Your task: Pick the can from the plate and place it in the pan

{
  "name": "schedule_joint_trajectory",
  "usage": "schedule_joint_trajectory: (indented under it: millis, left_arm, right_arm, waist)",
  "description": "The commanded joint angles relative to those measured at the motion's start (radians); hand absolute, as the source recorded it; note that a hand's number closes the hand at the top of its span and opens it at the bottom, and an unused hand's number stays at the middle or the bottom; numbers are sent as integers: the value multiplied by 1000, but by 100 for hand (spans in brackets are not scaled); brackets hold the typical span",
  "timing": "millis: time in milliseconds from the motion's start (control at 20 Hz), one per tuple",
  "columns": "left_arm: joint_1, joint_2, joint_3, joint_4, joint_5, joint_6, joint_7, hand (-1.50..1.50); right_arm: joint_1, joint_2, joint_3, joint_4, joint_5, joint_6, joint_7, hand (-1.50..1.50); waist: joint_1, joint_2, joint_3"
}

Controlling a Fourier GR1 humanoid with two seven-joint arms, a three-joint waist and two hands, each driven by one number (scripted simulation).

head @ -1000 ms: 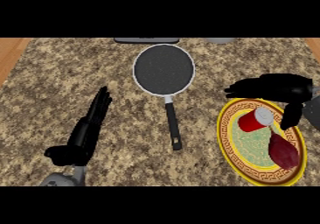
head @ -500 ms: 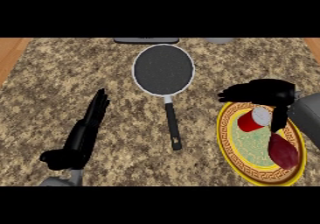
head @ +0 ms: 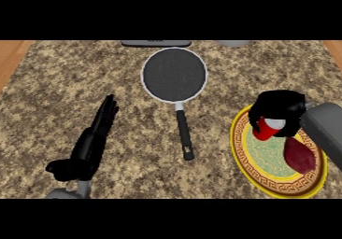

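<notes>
Looking down from the head view, I see my right hand (head: 279, 109) over the can (head: 269, 129), fingers curled round its top as it stands on the plate (head: 244, 161). My left hand (head: 91, 142) rests on the tabletop (head: 56, 84), fingers straight. I judge the grasp under way; next, lift and carry left to the pan (head: 174, 73).

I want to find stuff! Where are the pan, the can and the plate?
pan (head: 174, 73), head view, middle of its dark inside.
can (head: 268, 130), head view, its red side.
plate (head: 247, 167), head view, patterned yellow rim.
</notes>
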Motion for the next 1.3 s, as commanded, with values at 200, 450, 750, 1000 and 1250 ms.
schedule_joint_trajectory:
  millis: [200, 450, 750, 1000, 1250]
  left_arm:
    - [-62, -19, 37, 29, -15, -14, 22, 0]
    - [60, 4, 19, -17, -17, -37, -20, 0]
    - [0, -13, 31, 31, -12, -27, -6, 0]
    - [1, -5, 27, 33, -12, -37, 3, 0]
    - [-21, -22, 14, 28, -12, -36, 12, 0]
  right_arm:
    - [-31, 87, -101, 128, 34, -83, -112, 150]
    - [-19, 22, -229, 14, -86, -80, -122, 150]
    - [-37, 360, -331, 84, -129, -161, 554, 150]
    - [-114, 495, -405, 70, -111, -352, 870, 150]
    - [-201, 633, -443, 49, -58, -579, 1209, 150]
  waist:
    - [0, 5, 3]
    - [-7, -2, 3]
    - [0, -15, -4]
    - [13, -38, -6]
    - [31, -31, -4]
